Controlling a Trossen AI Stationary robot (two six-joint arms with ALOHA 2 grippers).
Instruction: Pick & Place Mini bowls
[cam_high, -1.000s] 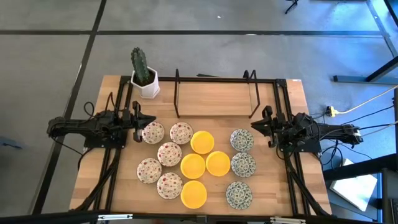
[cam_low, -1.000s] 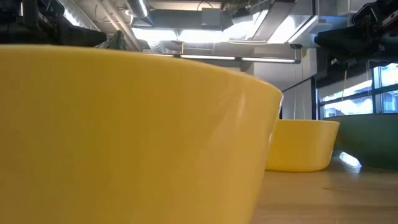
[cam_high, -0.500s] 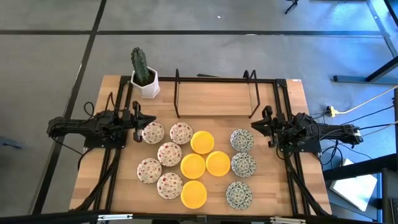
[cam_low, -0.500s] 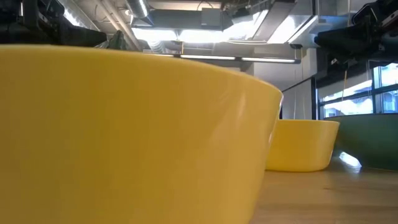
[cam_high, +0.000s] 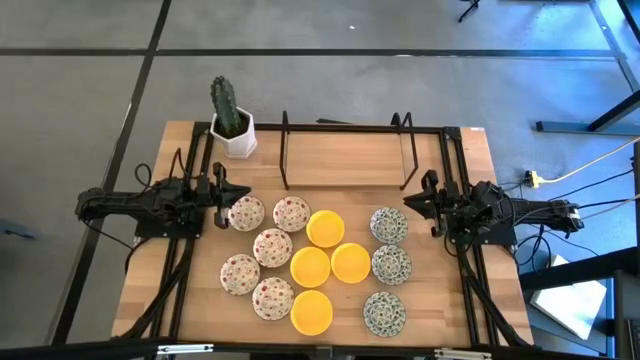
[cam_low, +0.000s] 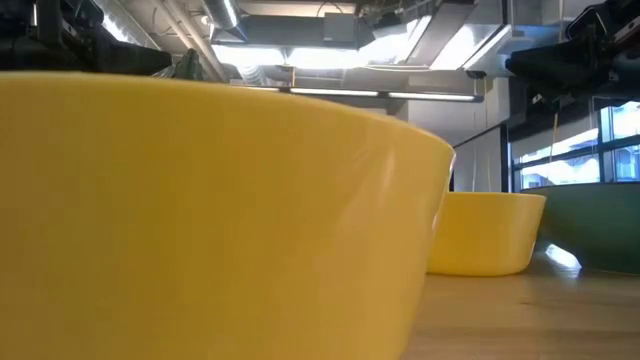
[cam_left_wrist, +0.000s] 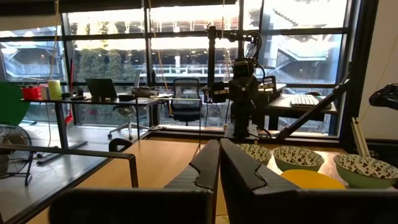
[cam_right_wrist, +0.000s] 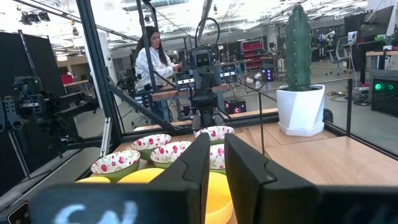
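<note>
You hadn't started: left hand (cam_high: 222, 190) shut and empty, right hand (cam_high: 418, 200) nearly closed on nothing, mini bowls (cam_high: 311, 266) clustered mid-worktop (cam_high: 345, 160), so your next move needed one hand opened over a bowl.

A cactus (cam_high: 225, 103) stands upright in a white hexagonal pot (cam_high: 236, 137) at the wooden table's (cam_high: 350, 160) far left corner, beside a black wire rack (cam_high: 345, 150), with a person (cam_right_wrist: 151, 65) beyond.
</note>
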